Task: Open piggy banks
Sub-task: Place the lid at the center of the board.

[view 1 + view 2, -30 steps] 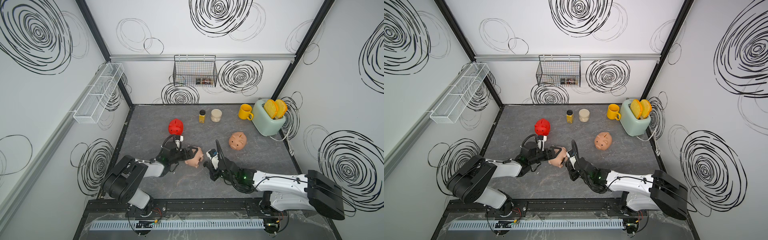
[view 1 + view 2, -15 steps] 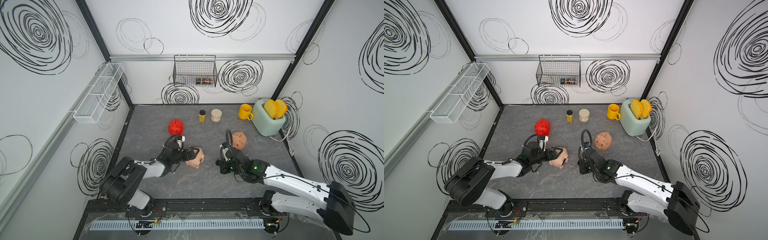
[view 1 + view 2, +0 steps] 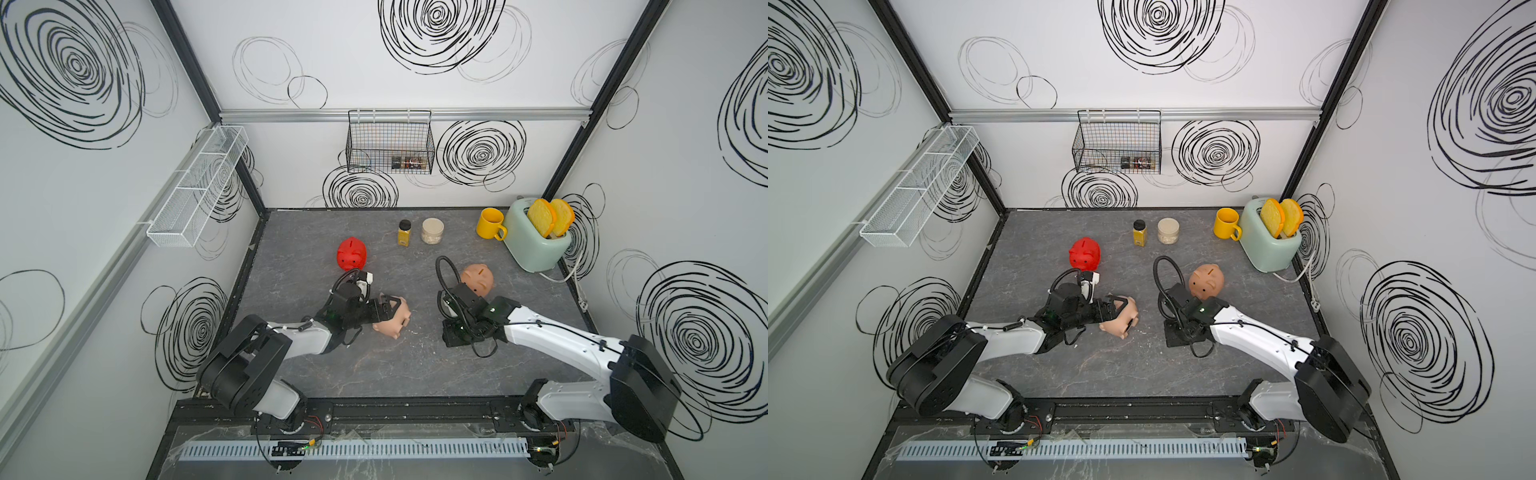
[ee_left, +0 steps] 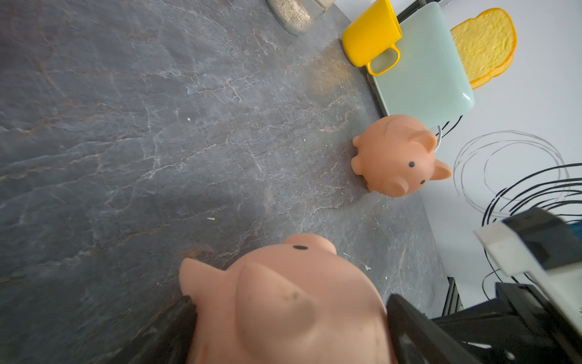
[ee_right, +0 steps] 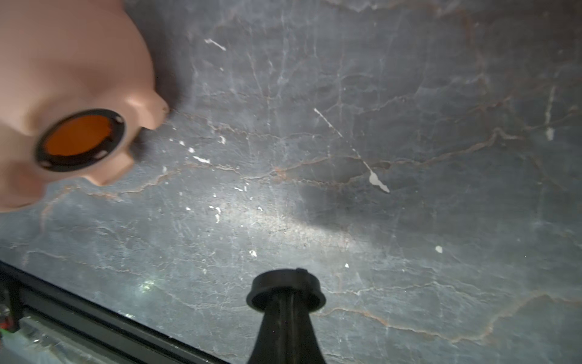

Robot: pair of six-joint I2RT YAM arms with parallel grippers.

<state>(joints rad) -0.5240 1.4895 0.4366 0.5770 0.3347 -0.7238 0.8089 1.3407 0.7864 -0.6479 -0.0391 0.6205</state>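
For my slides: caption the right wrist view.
Right end effector shut on the black belly plug, apart from the pale pink piggy bank with its belly hole open.

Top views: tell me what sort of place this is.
Probably a robot test cell staged as a kitchen counter: swirl-printed white walls box in a grey stone-look tabletop, a mint toaster holding bread slices stands beside a yellow mug, and the left arm and right arm are mounted at the front edge.

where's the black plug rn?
Right wrist view: the black plug is clamped in the right tool, over bare table, clear of the pale pink pig and on that pig's right.
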